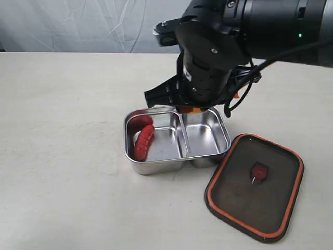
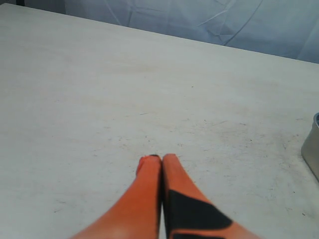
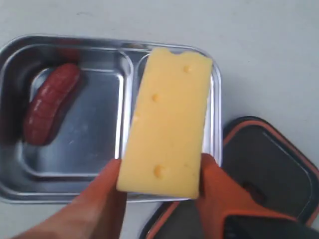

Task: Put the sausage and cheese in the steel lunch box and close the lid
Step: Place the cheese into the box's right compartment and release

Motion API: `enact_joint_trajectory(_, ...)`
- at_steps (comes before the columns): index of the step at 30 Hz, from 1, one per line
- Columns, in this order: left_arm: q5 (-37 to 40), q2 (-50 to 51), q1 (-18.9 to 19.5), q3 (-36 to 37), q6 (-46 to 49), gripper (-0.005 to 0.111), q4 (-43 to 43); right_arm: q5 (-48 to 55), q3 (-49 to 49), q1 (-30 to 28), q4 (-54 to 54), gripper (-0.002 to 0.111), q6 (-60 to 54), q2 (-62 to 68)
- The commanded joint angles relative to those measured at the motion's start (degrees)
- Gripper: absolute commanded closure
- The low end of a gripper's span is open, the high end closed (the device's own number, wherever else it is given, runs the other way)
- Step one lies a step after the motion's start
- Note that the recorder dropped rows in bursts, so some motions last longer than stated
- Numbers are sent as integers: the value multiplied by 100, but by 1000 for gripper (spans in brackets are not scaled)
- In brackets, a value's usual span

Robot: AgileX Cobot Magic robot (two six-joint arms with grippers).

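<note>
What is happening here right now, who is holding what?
The right gripper holds the cheese between its fingers, above the empty compartment of the steel lunch box. The sausage already lies in the other compartment. The lid lies on the table beside the box, not yet on it. The left gripper is shut and empty, over bare table.

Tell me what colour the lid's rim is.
Orange, around the dark lid; clearest in the exterior view.
</note>
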Motion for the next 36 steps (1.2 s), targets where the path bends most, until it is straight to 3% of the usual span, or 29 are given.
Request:
enact_joint_trajectory(1,-95,-25,1,24,8,107,-23,-188,2,-559,48,108,-400,175)
enact_joint_trajectory(7,-95,-25,1,24,8,107,-23,-397,2,-1022,512,107,-1100,739)
enact_joint_trajectory(13,-95,-25,1,24,8,107,-23,-493,2,-1167,998,71,-1675,955)
enact_joint_trajectory(15,-95,-25,1,24,8,107,-23,-493,2,-1167,955,66,-1675,955)
enact_joint_trajectory(21,-95,-25,1,24,8,107,-23,-516,2,-1167,823,65,-1675,955)
enact_joint_trajectory(26,-95,-25,1,24,8,107,-23,-504,2,-1167,823,47,-1675,955)
enact_joint_trajectory(36,-95,-25,1,24,8,107,53,-169,-8,-1167,628,47,-1675,754)
